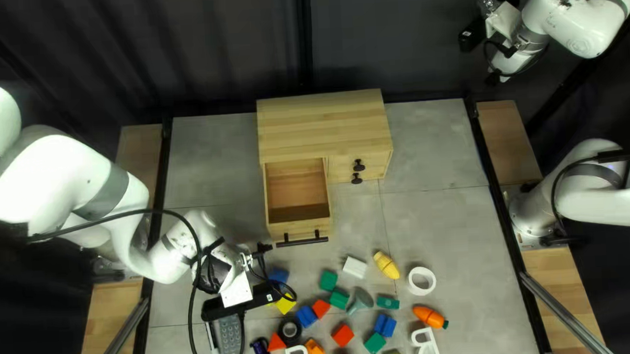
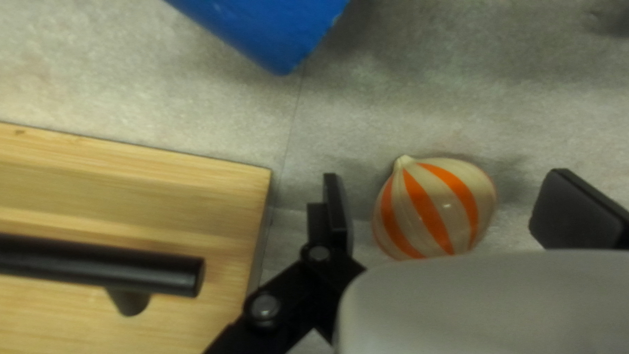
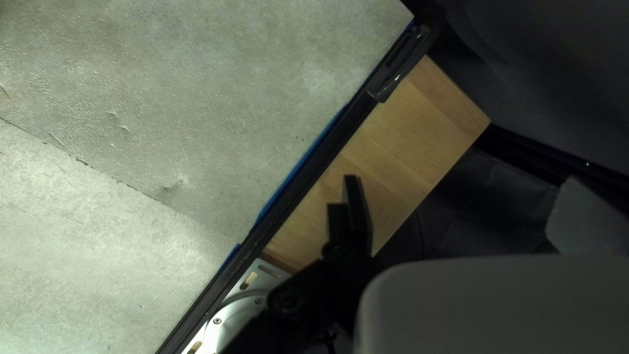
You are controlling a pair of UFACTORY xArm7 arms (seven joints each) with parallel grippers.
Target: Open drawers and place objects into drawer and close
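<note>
The cream, orange-striped, bulb-shaped toy [image 2: 432, 208] lay between my left gripper's [image 1: 255, 261] wide-spread fingers, apart from both, near the open, pale wooden drawer [image 1: 300, 230]. My right gripper [image 1: 503, 46] also stood wide, beyond the grey table [image 1: 435, 145].

Soft, fairly even light covers the table [image 1: 436, 149], but the curtain [image 1: 394, 36] past its far edge is dim. Shadow darkens the near end inside the drawer [image 1: 297, 185]. In the left wrist view, soft shadows flank the striped toy bulb [image 2: 429, 213], which carries a small glint. The right wrist view shows faint sheen on the table's rough surface.
</note>
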